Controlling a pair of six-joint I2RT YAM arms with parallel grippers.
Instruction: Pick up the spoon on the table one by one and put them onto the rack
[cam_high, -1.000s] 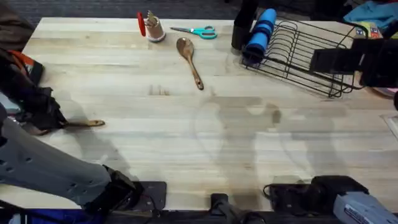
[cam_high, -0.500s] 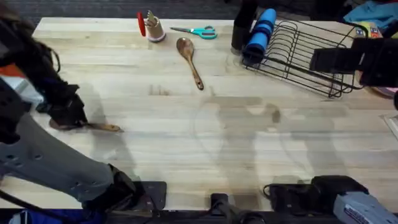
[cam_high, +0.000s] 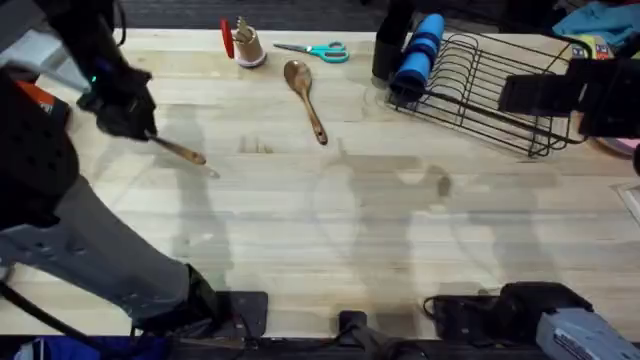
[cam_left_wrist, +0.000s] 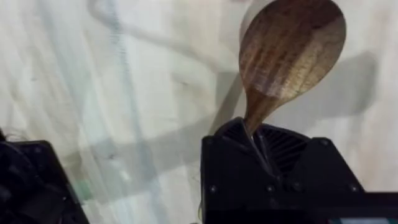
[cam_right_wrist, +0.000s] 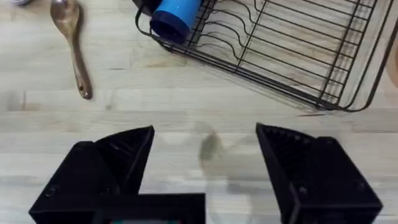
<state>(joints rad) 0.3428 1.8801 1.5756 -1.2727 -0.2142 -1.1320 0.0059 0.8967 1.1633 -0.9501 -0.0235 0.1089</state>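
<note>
The left gripper (cam_high: 128, 118), upper left of the overhead frame, gripped a spoon (cam_high: 183, 153) by its neck. A second spoon (cam_high: 303, 98) lay top centre, left of the rack (cam_high: 490, 85). The right gripper (cam_right_wrist: 202, 165) was spread open.

Two brown wooden spoons. Spoon one (cam_high: 305, 100) lies flat on the bench at the far middle, oval bowl toward the far edge, slender handle running toward the near side and slightly right, just left of the rack. Spoon two (cam_high: 182, 152) is pinched in the left claw (cam_high: 128, 118) at the far left, clear of the bench, handle sticking out to the right and angled down; left wrist view shows its bowl (cam_left_wrist: 291, 50) beyond the fingers, neck clamped between them. Rack (cam_high: 490, 90): black wire, row of upright slots, sits at the far right of the bench, no spoon on it.
</note>
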